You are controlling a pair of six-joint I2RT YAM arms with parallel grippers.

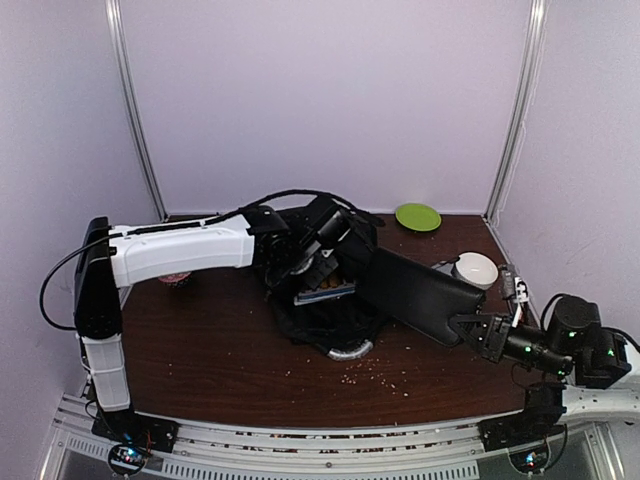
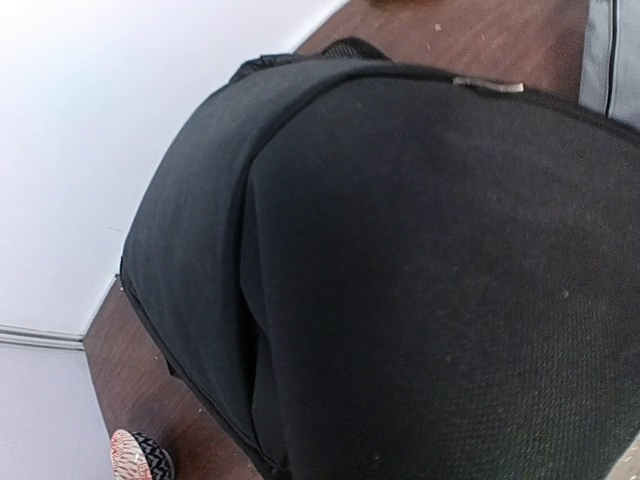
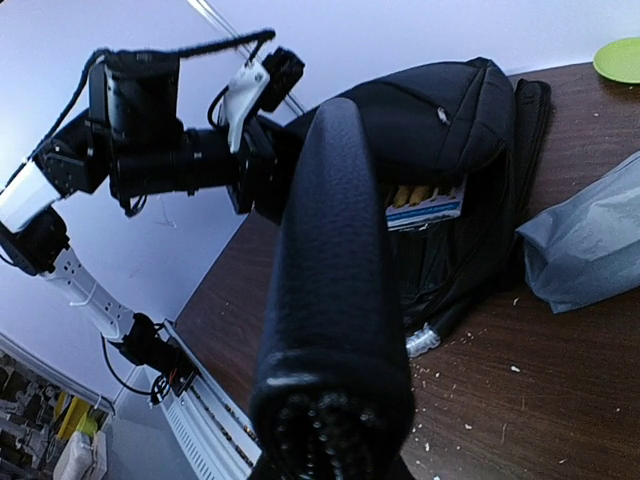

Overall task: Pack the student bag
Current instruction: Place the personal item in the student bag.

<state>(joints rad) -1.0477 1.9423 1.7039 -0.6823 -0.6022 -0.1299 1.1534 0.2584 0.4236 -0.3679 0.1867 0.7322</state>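
The student bag (image 1: 330,322) is a black backpack lying open in the middle of the table, and its fabric (image 2: 400,280) fills the left wrist view. My left gripper (image 1: 305,268) is at the bag's upper rim, shut on the fabric, with its fingers hidden. A colourful book (image 1: 325,291) sits inside the opening. My right gripper (image 1: 468,328) is shut on the near end of a flat black notebook (image 1: 415,292), held just right of the bag. The notebook (image 3: 335,300) points toward the bag (image 3: 430,110).
A light-blue pencil case (image 3: 590,250) lies on the table right of the bag. A white bowl (image 1: 477,268) and a green plate (image 1: 417,216) stand at the back right. A patterned cup (image 1: 178,280) is under the left arm. Crumbs dot the wood (image 1: 375,372).
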